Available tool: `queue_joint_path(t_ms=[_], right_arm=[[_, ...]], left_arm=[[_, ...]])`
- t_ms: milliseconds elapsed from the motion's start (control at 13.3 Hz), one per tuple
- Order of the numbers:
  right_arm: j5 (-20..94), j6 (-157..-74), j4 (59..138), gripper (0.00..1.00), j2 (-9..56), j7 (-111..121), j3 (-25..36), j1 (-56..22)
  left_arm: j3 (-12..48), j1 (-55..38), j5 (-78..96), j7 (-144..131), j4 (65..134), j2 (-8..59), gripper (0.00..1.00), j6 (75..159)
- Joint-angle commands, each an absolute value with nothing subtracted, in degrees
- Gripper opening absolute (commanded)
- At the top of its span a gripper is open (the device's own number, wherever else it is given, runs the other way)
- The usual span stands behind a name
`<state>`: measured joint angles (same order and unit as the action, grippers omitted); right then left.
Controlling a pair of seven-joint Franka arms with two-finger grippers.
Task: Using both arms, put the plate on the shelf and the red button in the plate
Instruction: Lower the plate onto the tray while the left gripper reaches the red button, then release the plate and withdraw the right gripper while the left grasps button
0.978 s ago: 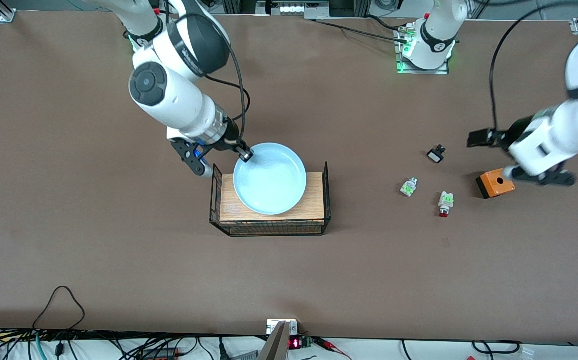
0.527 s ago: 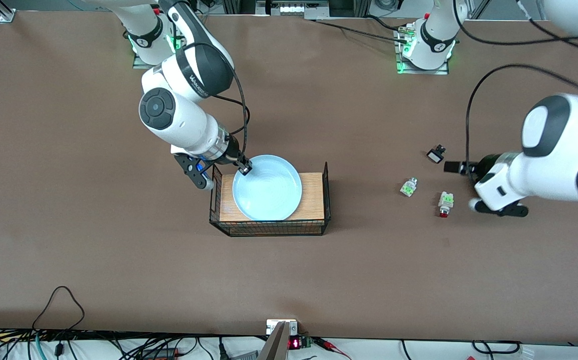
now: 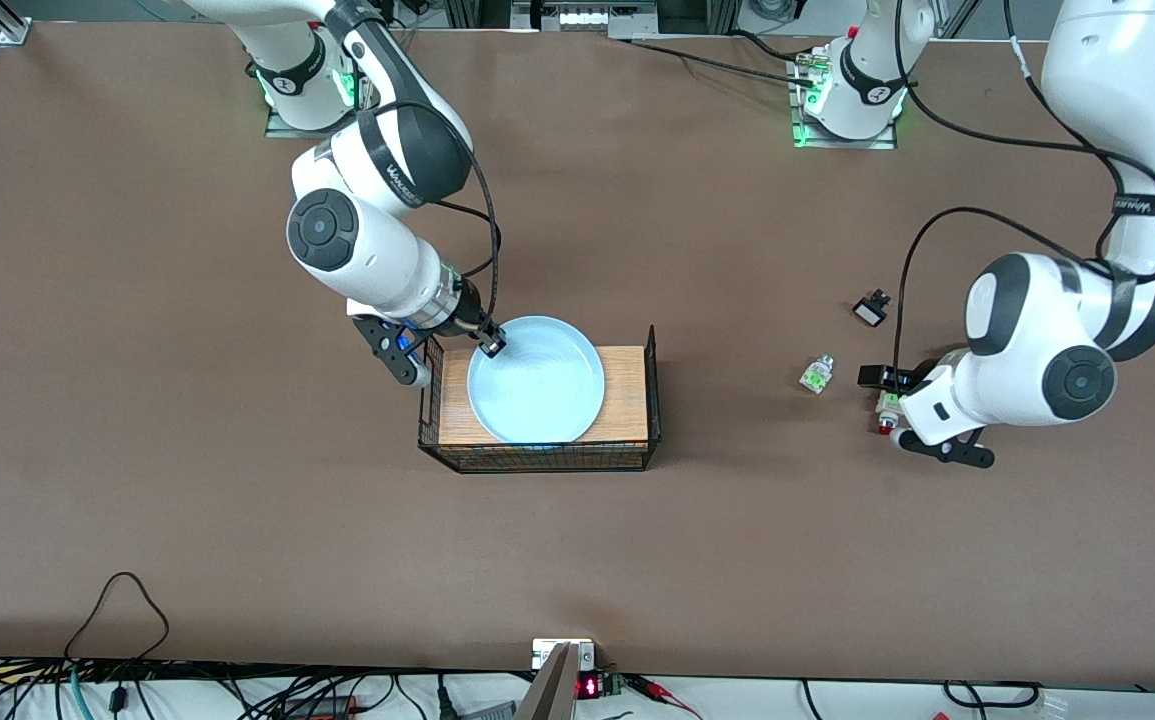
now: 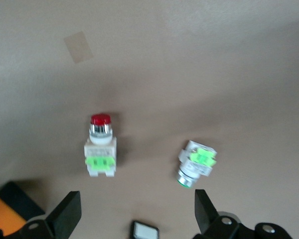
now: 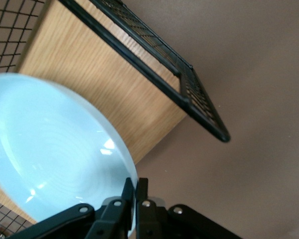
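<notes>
Landmark: the wire basket (image 3: 652,400), black mesh with a wooden floor, stands mid-table.
Plate: the plate (image 3: 535,380) sits over the basket's wooden floor, its rim pinched at the edge toward the robots' bases; whether it rests flat there, I cannot tell.
Right gripper: the right gripper (image 3: 490,344) is clamped tight on the plate's rim (image 5: 120,149), above the basket's corner at the right arm's end.
Red button: the red button (image 4: 100,147) lies on the table (image 3: 237,520), well apart from the basket toward the left arm's end, red cap toward the front camera.
Left gripper: the left gripper (image 4: 134,216) hangs over the red button with its fingers spread wide, holding nothing.
Green part: a white-green part (image 3: 816,374) lies between the basket and the red button, near the button.
Black part: a small black part (image 3: 871,309) lies farther from the front camera than the green part.
</notes>
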<state>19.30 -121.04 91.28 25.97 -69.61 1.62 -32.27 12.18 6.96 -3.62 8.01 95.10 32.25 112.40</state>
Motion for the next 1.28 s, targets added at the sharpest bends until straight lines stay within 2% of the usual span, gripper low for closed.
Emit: queue_joint_path(t_ms=[0,451,677,752,903,1053,1204], right_arm=[[20.2,-121.8,89.6,1.0,26.9,-67.6,1.8,-30.2],[17.7,-119.5,88.7,1.0,20.8,-65.1,2.0,-29.2],[11.5,-109.0,85.4,1.0,16.5,-62.3,2.0,-29.3],[9.6,-104.5,83.3,1.0,15.8,-58.1,2.0,-29.2],[4.7,-97.1,79.8,1.0,15.0,-47.7,2.6,-28.3],[-0.2,-93.6,79.7,1.0,13.0,-35.7,2.8,-25.9],[-3.9,-93.0,79.7,1.0,11.5,-24.2,2.9,-22.1]], left_arm=[[12.3,8.5,-4.9,15.9,95.1,35.8,1.0,116.2],[12.0,9.7,-8.2,21.4,95.2,38.8,1.0,117.3],[12.0,9.8,-10.0,21.0,95.9,40.1,0.98,119.4],[12.0,10.0,-10.1,21.0,96.0,40.2,0.89,119.5],[12.0,9.7,-10.0,20.4,95.9,40.3,0.61,119.4],[12.0,8.8,-10.4,17.3,95.9,40.4,0.4,118.8],[12.0,9.0,-10.4,16.9,95.6,40.8,0.26,118.8]])
